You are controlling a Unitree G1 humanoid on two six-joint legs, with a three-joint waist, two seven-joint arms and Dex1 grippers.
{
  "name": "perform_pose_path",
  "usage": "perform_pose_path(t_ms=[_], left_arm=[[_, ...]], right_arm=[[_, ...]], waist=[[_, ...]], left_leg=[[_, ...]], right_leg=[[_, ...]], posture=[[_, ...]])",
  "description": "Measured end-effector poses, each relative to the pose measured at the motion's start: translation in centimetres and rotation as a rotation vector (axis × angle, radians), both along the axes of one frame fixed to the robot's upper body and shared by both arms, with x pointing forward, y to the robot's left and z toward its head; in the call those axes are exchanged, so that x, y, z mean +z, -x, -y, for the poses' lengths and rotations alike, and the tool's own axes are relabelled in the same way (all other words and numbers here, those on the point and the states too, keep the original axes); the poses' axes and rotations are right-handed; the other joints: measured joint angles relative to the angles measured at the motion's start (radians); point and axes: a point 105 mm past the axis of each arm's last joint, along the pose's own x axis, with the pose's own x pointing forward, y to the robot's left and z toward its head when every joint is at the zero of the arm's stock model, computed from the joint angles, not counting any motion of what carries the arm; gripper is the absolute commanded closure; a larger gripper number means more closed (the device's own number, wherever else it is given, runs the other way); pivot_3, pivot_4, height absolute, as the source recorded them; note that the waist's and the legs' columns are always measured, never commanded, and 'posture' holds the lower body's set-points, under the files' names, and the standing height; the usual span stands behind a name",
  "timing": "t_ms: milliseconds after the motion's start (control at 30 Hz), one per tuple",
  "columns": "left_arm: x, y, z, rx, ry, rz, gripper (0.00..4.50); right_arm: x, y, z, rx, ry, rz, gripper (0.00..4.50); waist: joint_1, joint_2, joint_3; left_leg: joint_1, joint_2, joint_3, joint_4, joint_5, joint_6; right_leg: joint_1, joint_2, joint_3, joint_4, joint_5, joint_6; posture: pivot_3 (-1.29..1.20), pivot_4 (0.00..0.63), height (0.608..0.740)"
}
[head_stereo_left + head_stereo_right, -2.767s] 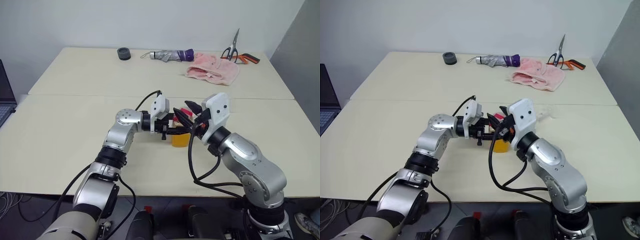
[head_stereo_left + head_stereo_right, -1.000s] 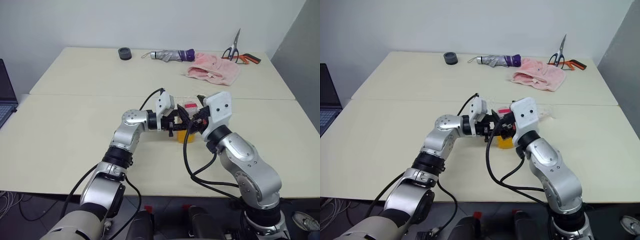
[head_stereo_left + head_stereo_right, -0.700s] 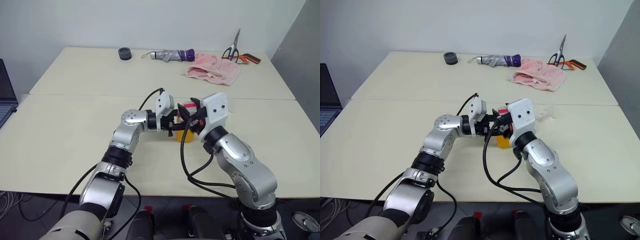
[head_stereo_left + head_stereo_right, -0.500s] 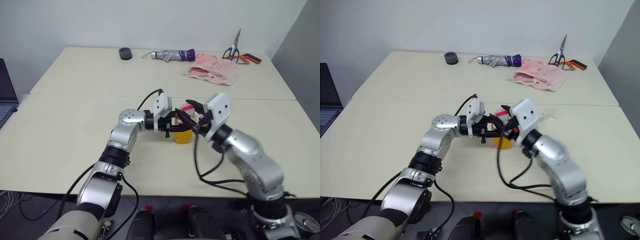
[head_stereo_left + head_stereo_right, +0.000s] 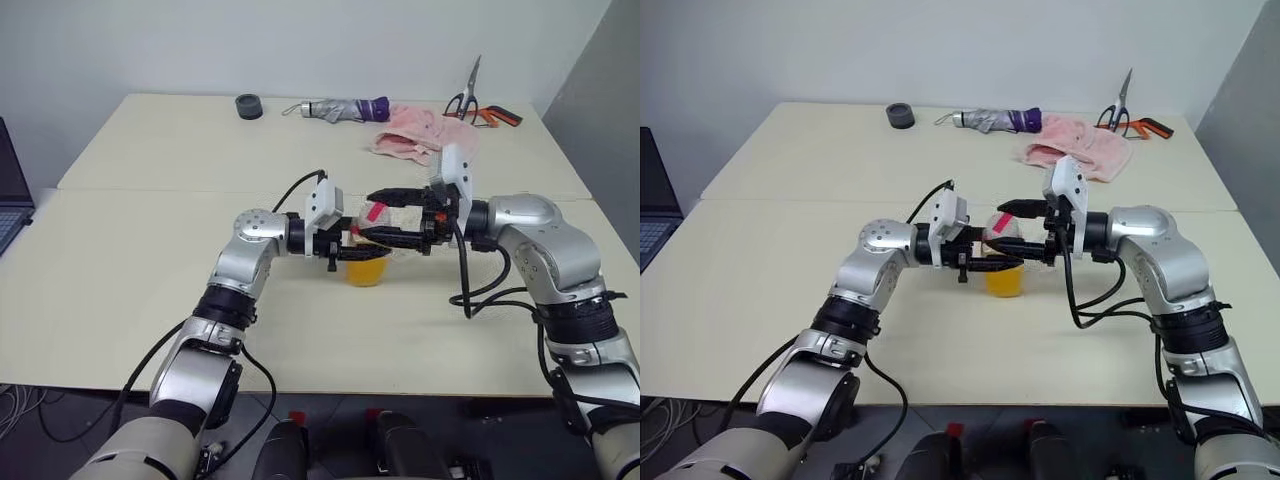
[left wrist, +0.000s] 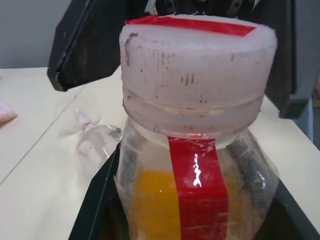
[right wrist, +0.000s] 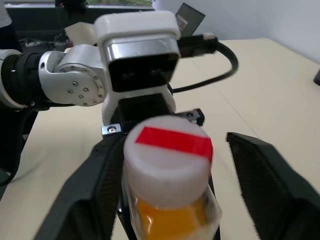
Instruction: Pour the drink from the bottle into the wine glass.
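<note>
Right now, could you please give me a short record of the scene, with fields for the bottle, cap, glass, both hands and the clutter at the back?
bottle: upright, orange drink in its lower part, red strip down its side
cap: on, white with red tape
left hand: shut on bottle body
right hand: open, fingers either side of the cap
glass: lying on its side behind the bottle
back of table: umbrella, pink cloth, scissors, black ring

We note bright, even overhead light with soft shadows on the cream table (image 5: 150, 260), glare on the clear plastic bottle's red label strip (image 6: 196, 170), and blurred backgrounds in both wrist views.
</note>
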Motion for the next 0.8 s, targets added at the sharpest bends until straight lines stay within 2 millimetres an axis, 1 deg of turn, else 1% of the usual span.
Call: perform_pose_path(t_ms=[167, 267, 400, 467, 600, 700, 800], left_arm=[[-0.4, 0.0, -0.4, 0.025, 0.002, -0.012, 2.72], [-0.6, 0.1, -0.5, 0.030, 0.002, -0.019, 2.72], [-0.6, 0.1, -0.5, 0.029, 0.002, -0.018, 2.72], [-0.6, 0.1, -0.5, 0.027, 0.003, -0.019, 2.72], [-0.6, 0.2, -0.4, 0.025, 0.003, -0.019, 2.72], [-0.6, 0.2, -0.4, 0.024, 0.003, -0.020, 2.72], [-0.6, 0.2, -0.4, 0.023, 0.004, -0.020, 2.72]], right_arm=[[0.7, 2.0, 0.3, -0.125, -0.097, 0.079, 0.56], [0.7, 3.0, -0.2, -0.190, -0.132, 0.112, 0.56], [0.9, 3.7, -1.3, -0.251, -0.158, 0.159, 0.56], [0.7, 3.6, -1.9, -0.285, -0.153, 0.189, 0.56], [0.0, 3.3, -2.1, -0.318, -0.109, 0.223, 0.56], [-0.1, 3.2, -2.1, -0.326, -0.100, 0.242, 0.56], [-0.3, 2.5, -1.7, -0.365, -0.097, 0.246, 0.56]], waist=[[0.002, 0.000, 0.000], [0.000, 0.000, 0.000], [-0.001, 0.000, 0.000], [0.000, 0.000, 0.000], [0.001, 0.000, 0.000], [0.001, 0.000, 0.000], [0.001, 0.000, 0.000]], left_leg=[[0.000, 0.000, 0.000, 0.000, 0.000, 0.000], [0.000, -0.001, 0.000, 0.000, 0.000, 0.000], [0.001, 0.000, 0.000, 0.001, 0.000, 0.000], [0.001, 0.000, 0.000, 0.001, 0.000, 0.000], [0.001, -0.001, 0.000, 0.001, 0.000, 0.000], [0.001, -0.001, 0.000, 0.001, 0.000, 0.000], [0.001, -0.001, 0.000, 0.001, 0.000, 0.000]], right_leg=[[0.000, 0.000, 0.000, 0.000, 0.000, 0.000], [0.000, 0.001, 0.000, 0.001, 0.000, 0.000], [0.000, 0.002, 0.000, 0.001, 0.000, 0.000], [0.000, 0.003, 0.000, 0.001, 0.000, 0.000], [0.000, 0.002, 0.000, 0.001, 0.000, 0.000], [0.000, 0.002, 0.000, 0.001, 0.000, 0.000], [0.000, 0.002, 0.000, 0.001, 0.000, 0.000]], posture=[[0.00, 0.150, 0.740], [0.00, 0.150, 0.740], [0.00, 0.150, 0.740], [0.00, 0.150, 0.740], [0.00, 0.150, 0.740], [0.00, 0.150, 0.740], [0.00, 0.150, 0.740]])
